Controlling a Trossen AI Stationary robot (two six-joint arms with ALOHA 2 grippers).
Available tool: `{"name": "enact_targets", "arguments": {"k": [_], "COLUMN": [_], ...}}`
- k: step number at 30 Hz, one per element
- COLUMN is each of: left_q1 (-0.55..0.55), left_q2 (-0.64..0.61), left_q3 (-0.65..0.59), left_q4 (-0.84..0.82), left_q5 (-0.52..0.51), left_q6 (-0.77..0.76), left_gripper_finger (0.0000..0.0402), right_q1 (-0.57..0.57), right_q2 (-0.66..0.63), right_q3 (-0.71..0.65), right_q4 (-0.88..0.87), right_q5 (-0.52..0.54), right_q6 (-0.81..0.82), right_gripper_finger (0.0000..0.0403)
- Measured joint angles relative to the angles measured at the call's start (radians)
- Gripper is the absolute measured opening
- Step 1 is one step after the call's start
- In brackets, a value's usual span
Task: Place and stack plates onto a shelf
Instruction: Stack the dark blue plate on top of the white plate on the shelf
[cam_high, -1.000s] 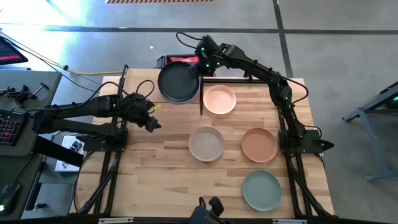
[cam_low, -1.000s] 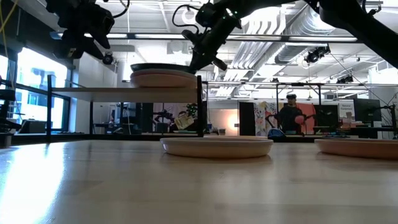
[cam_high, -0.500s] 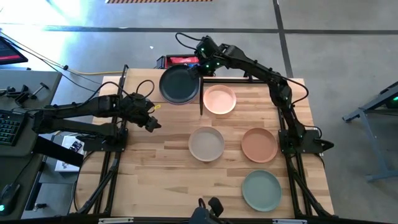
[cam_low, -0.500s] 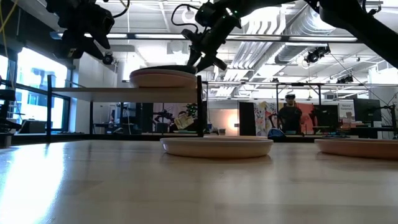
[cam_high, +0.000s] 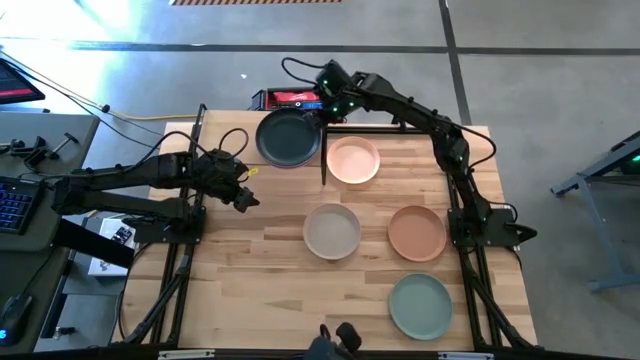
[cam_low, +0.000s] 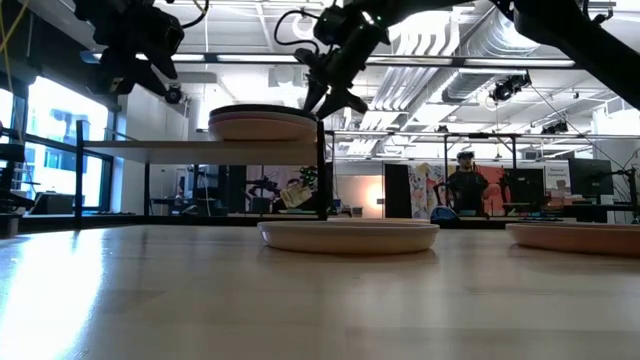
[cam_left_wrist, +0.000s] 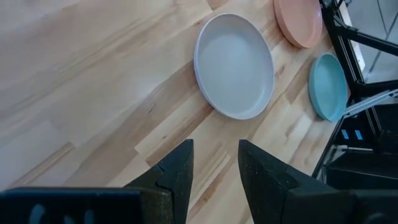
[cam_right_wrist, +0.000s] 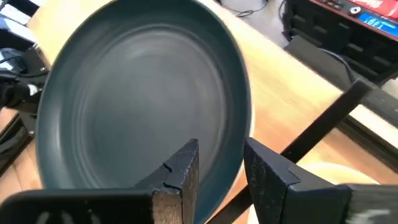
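Dark green plate (cam_high: 289, 137) tops stack on shelf (cam_low: 200, 146).

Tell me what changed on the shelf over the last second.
The right pincer let go of the dark green plate, which settled onto the stack on the shelf, and pulled back slightly. The left pincer and the four plates on the table stayed put.
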Motion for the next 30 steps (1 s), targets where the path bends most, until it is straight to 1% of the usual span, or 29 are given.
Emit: {"name": "enact_targets", "arguments": {"k": [2,4,7,9,16,22,24,30], "left_q1": [0.0,0.0,0.0,0.001,0.001,0.001,0.001,0.001], "left_q2": [0.0,0.0,0.0,0.004,0.004,0.004,0.004,0.004], "left_q3": [0.0,-0.005,-0.006,-0.006,-0.006,-0.006,-0.007,-0.007], "left_q4": [0.0,-0.002,-0.019,-0.018,-0.019,-0.019,-0.019,-0.019], "left_q5": [-0.012,-0.028,-0.083,-0.106,-0.127,-0.158,-0.169,-0.179], "left_q6": [0.003,0.018,0.052,0.06,0.094,0.095,0.095,0.095], "left_gripper_finger": [0.0115,0.0115,0.0115,0.0115,0.0115,0.0115,0.0115,0.0115], "right_q1": [0.001,0.001,0.008,0.02,0.063,0.16,0.192,0.257], "right_q2": [-0.001,-0.004,-0.007,-0.007,-0.009,-0.01,-0.01,-0.008], "right_q3": [0.0,0.0,0.001,0.001,0.001,0.001,0.001,0.001], "right_q4": [-0.005,-0.014,-0.023,-0.035,-0.059,-0.063,-0.06,-0.049], "right_q5": [-0.04,-0.125,-0.245,-0.272,-0.276,-0.279,-0.252,-0.095], "right_q6": [0.0,0.003,0.001,0.001,0.001,-0.008,-0.023,-0.046], "right_gripper_finger": [0.0106,0.0106,0.0106,0.0106,0.0106,0.0106,0.0106,0.0106]}}
